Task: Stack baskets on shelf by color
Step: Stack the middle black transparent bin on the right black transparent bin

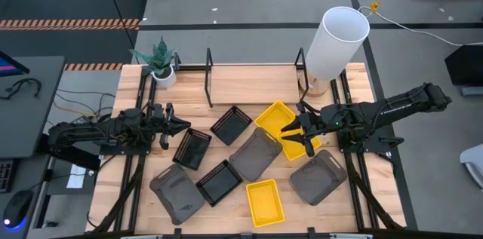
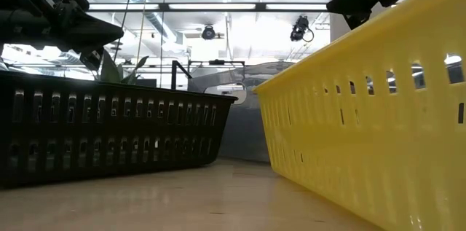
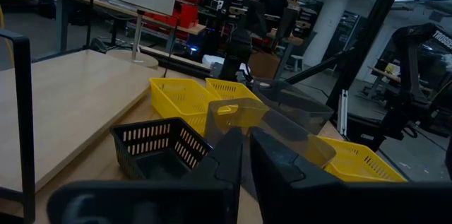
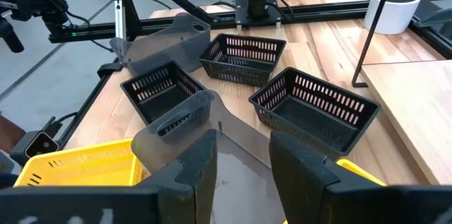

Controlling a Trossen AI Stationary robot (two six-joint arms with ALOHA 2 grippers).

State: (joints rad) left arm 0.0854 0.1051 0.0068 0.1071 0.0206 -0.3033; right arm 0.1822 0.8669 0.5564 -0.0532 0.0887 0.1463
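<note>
From above, the left gripper (image 1: 179,124) reaches over a black basket (image 1: 192,148), and the right gripper (image 1: 296,132) hangs over a yellow basket (image 1: 281,123); the shelf (image 1: 249,82) lies behind them. At table height, a black basket wall (image 2: 109,136) and a yellow wall (image 2: 378,114) fill much of the view. The left wrist view shows its fingers (image 3: 222,164) nearly together, grasping nothing. The right wrist view shows its fingers (image 4: 201,157) parted and empty in front of a grey basket (image 4: 212,136).
</note>
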